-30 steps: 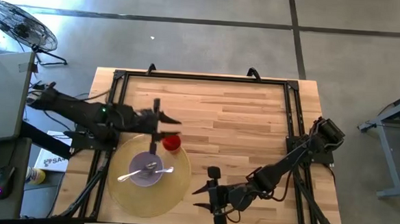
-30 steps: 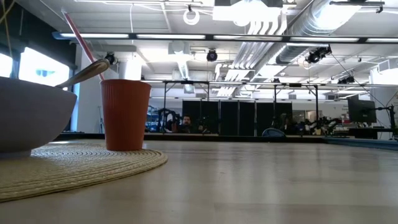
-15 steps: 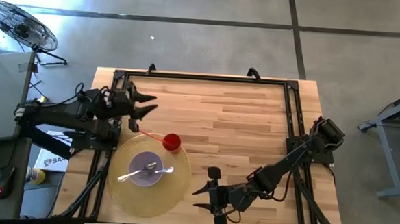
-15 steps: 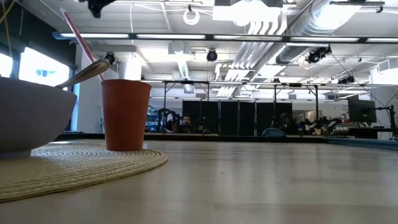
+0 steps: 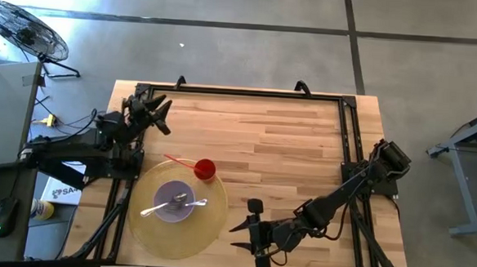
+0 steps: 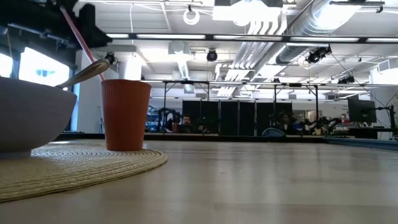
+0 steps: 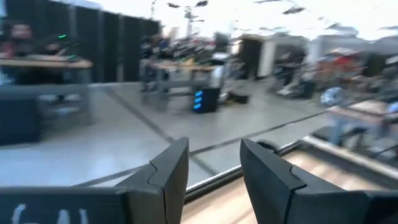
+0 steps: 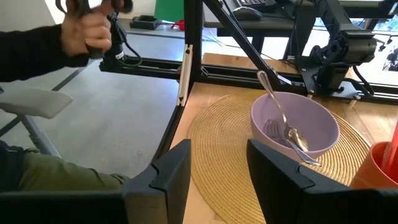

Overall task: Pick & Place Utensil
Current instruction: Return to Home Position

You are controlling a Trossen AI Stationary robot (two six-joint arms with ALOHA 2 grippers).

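Table layout with the placing done. The purple bowl (image 5: 174, 204) sits at the middle of the round brown mat (image 5: 211, 228) and holds the silver utensils (image 8: 285, 124), their handles leaning on its rim. The orange cup (image 5: 205, 169) stands at the mat's far edge, touching nothing else, with the orange straw (image 5: 179, 161) slanting out of it. The left gripper (image 5: 159, 115) hangs over the table's (image 5: 287, 144) far-left corner, well apart from the mat, fingers spread and empty – judged to be heading to rest. The right gripper (image 5: 240, 236) waits near the front edge, just beside the mat – likewise parted, holding nothing
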